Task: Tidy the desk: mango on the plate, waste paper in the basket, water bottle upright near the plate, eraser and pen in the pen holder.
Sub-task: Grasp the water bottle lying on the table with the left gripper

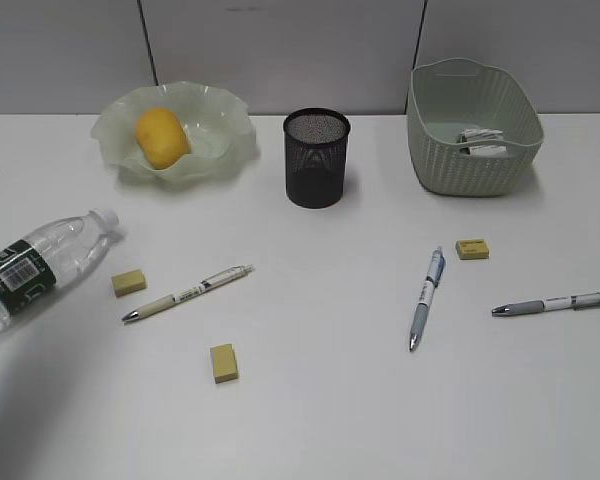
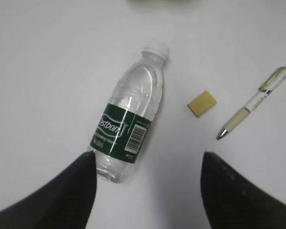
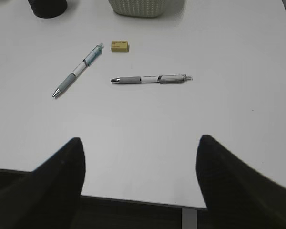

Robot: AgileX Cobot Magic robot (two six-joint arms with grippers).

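Exterior view: the mango sits in the plate at back left; the pen holder stands upright at back centre; the basket is at back right with the waste paper inside, only partly visible over the rim. The water bottle lies on its side at the left edge of the surface, its base cut off there. Loose items: a cream pen with a yellow eraser just beside it, a second eraser nearer the front, a blue pen, a third eraser and a grey pen. Only a dark bit of the left claw shows in this view, at the left edge. Left wrist view: left claw hangs over the bottle, fingers spread wide, nothing between them; the label's barcode reads clearly here, brand lettering only partly. Right wrist view: right claw also wide apart and empty, over the front edge of the surface, well apart from the grey pen; basket and pen holder are cut off at the top of that frame. Inside of the pen holder cannot be made out.
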